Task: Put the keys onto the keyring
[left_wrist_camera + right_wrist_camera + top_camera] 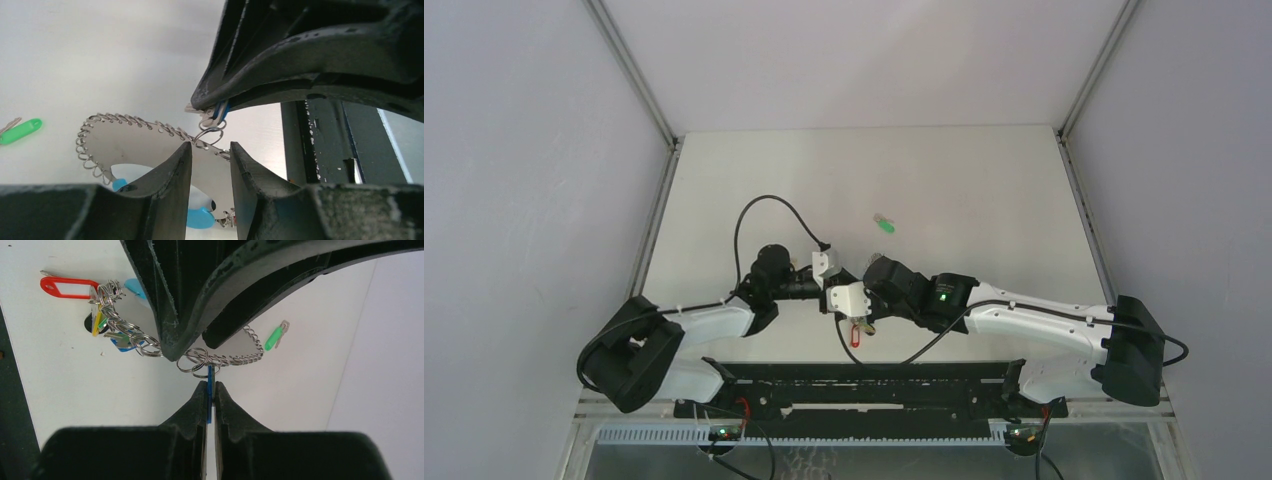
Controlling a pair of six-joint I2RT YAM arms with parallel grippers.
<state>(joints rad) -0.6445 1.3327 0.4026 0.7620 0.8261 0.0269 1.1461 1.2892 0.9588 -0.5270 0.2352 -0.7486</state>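
The keyring (135, 121) is a thin wire ring wound with small loops. Its wire crosses between the tips of my left gripper (210, 146), which does not hold it yet, with the jaws still a finger-width apart. The turquoise sleeve (200, 217) shows low in that gap. My right gripper (210, 385) is shut on the blue key (209, 400). That key's small split ring (197, 360) touches the keyring wire just beyond the left gripper's tips (192, 352). Red and yellow tags (67, 287) hang bunched at the ring's other end. The green key (884, 224) lies alone on the table beyond both grippers.
The white table has walls on three sides. A black rail (854, 385) runs along its near edge behind the grippers. A black cable (764, 205) loops over the left arm. The red tag (856, 335) lies just under the two grippers.
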